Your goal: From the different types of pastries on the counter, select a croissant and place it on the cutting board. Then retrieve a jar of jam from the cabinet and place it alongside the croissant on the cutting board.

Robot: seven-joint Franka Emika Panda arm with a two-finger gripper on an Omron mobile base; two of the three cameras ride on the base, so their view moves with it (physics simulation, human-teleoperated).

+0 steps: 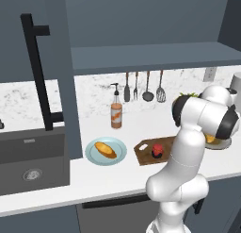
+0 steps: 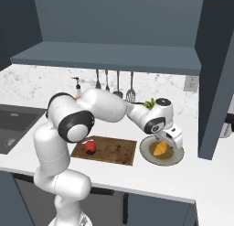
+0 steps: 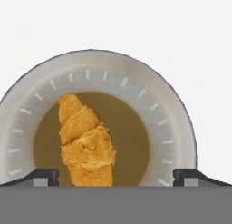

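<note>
Now: one cutting board (image 2: 112, 150) on the counter (image 2: 201, 179), as landmark. Two plates: grey one (image 3: 176, 128) just right of board, blue one (image 1: 120, 154) just left. Two pastries: croissant (image 3: 84, 141) on grey plate, oblong roll (image 1: 105, 150) on blue. One jar of jam (image 2: 89, 147) on board. One gripper (image 3: 115, 177) above croissant, jaws spread wide, empty.

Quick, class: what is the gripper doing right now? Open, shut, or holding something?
Gripper: open, holding nothing, poised above the croissant on its plate.
</note>
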